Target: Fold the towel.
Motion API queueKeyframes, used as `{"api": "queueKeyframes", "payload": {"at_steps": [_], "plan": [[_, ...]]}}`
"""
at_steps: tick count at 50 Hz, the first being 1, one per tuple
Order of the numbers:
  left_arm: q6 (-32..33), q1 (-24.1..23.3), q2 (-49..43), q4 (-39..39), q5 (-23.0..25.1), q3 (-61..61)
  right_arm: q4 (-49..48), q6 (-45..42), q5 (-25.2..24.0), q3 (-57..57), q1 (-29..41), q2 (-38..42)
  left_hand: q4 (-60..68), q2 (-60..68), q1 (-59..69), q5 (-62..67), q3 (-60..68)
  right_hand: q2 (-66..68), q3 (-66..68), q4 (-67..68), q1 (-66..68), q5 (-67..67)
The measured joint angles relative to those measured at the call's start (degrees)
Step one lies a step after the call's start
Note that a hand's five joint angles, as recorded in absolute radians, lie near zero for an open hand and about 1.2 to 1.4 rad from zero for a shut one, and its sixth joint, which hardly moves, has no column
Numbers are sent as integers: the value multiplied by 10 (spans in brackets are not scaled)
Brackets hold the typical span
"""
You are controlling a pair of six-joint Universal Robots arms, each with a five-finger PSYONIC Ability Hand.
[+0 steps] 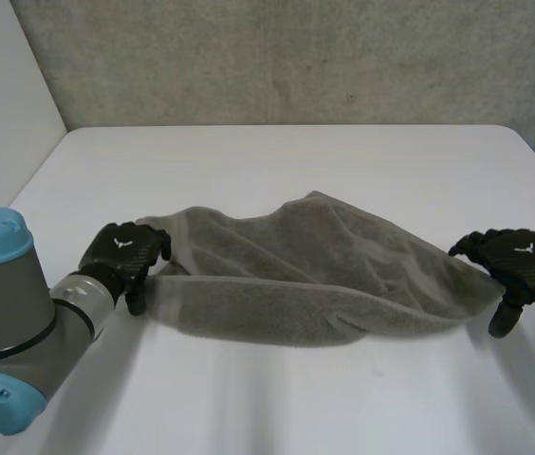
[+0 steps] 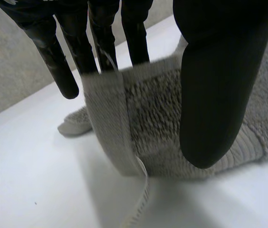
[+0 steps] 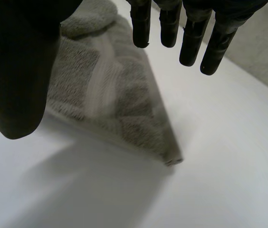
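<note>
Grey towel (image 1: 324,275), left robot hand (image 1: 127,251) pinching its end — right robot hand (image 1: 519,258) spread

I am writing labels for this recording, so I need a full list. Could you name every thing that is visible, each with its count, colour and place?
grey terry towel: one, grey, bunched and stretched across the table's middle between the two hands
white table: one, white, under the towel and both hands
rough grey back wall: one, grey, behind the table's far edge
plain white side wall: one, white, beside the table on the robot's left
left arm: one, grey joint with light-blue caps, near edge of the table
left hand: one, black, at the towel's left end, pinching its edge between fingers and thumb
right hand: one, black, at the towel's right corner
</note>
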Motion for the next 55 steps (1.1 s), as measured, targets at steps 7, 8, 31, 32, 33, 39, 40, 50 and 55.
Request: {"api": "queueKeyframes", "payload": {"at_steps": [7,8,31,32,33,39,40,50,55], "plan": [[-4,0,-10,2,1,-5,-2,-2,-15,-2,0,37,8,9,8,9,8,0,0,0,0,0],[-4,0,-10,2,1,-5,-2,-2,-16,-2,1,39,8,9,9,9,9,0,0,0,0,0],[-7,-10,-18,5,1,-10,-5,8,-56,-7,6,97,169,169,168,168,169,190,195,183,199,199],[-7,-10,-20,5,1,-10,-6,8,-56,-8,6,99,169,169,168,168,169,194,199,188,204,203],[-7,-11,-21,6,1,-10,-7,8,-56,-9,6,101,169,169,168,168,169,196,201,191,206,206],[-7,-13,-28,8,1,-9,-14,9,-55,-13,8,110,170,170,169,169,169,217,225,214,230,229],[-7,-14,-28,8,1,-9,-15,10,-55,-13,10,111,171,171,169,170,171,225,233,221,237,236],[-7,-22,-32,11,1,-7,-38,31,-55,-17,30,113,213,213,212,211,212,257,267,255,270,268],[-7,-23,-36,12,0,-5,-45,40,-55,-19,39,113,280,280,277,276,279,304,307,295,310,307]]}}
